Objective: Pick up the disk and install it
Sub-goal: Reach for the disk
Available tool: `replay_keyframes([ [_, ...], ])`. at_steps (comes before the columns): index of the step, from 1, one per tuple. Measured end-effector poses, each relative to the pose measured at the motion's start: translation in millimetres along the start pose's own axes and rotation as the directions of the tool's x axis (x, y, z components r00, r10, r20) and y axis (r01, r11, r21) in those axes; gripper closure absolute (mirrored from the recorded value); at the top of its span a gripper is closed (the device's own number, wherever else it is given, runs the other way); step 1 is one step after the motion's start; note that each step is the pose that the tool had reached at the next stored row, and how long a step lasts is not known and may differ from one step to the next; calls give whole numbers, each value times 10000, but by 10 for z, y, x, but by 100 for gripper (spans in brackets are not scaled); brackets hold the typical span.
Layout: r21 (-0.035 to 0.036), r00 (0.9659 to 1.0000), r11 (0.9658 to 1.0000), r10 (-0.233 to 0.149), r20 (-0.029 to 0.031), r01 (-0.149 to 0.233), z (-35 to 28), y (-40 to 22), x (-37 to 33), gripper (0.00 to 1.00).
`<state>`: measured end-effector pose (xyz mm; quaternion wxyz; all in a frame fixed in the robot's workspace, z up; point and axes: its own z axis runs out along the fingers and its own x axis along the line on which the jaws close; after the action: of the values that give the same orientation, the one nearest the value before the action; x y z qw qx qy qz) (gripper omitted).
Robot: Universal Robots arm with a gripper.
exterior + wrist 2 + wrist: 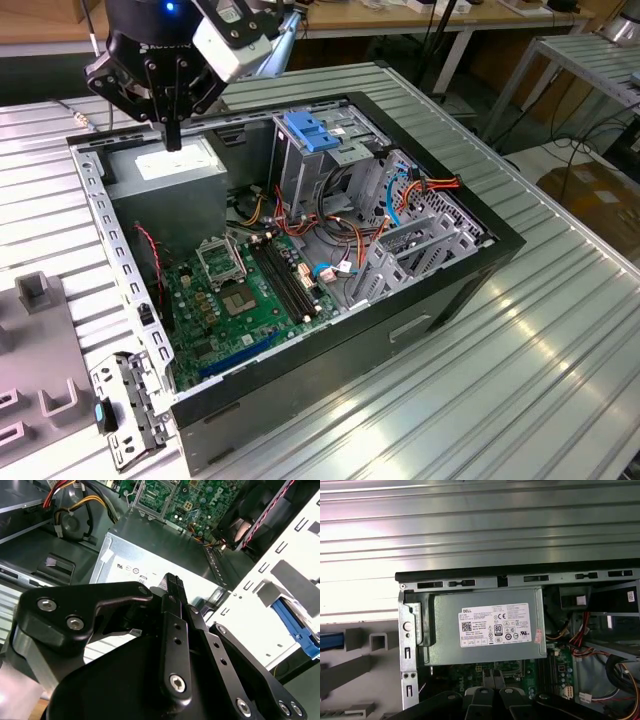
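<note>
My gripper hangs at the exterior view's upper left, pointing straight down from my wrist. A white housing is bolted at the wrist's side. My black links spread wide up top and draw in to one narrow tip. In the second wrist view my fingers press together, pad against pad. In the first wrist view my knuckles sit side by side.

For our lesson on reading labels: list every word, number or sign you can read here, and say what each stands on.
Label on the power supply: a logo, certification marks and rows of fine print; the rows are too small to read.
Sticker beside the label: too small to read.
Motherboard: white markings, too small to read.
</note>
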<state>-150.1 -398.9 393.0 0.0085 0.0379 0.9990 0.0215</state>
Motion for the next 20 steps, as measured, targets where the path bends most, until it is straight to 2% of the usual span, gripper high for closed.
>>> replay_keyframes([
  [20,2,10000,10000,1,-23,-1,-1,-6,80,89],
])
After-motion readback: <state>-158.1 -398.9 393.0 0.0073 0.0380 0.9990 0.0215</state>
